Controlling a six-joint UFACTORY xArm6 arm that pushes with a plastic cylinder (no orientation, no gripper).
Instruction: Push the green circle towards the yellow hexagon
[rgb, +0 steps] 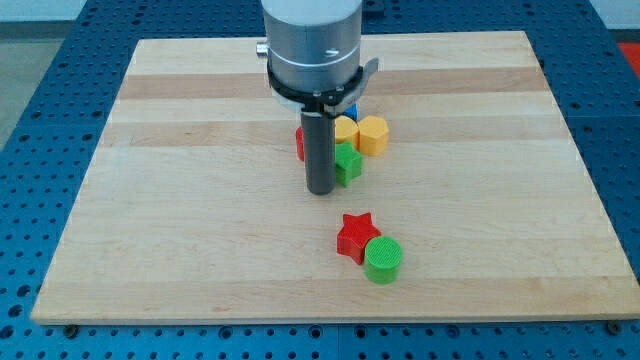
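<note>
The green circle (383, 260) lies near the view's bottom centre, touching the lower right side of a red star (356, 235). The yellow hexagon (373, 134) sits higher up, just right of the board's centre, in a small cluster of blocks. My tip (321, 189) is on the board left of a green star (347, 163), at the cluster's lower left. It stands well above and to the left of the green circle, apart from it.
The cluster also holds a yellow block (345, 130) left of the hexagon, a blue block (350, 111) mostly hidden behind the arm, and a red block (299, 143) partly hidden by the rod. The wooden board (180, 200) rests on a blue perforated table.
</note>
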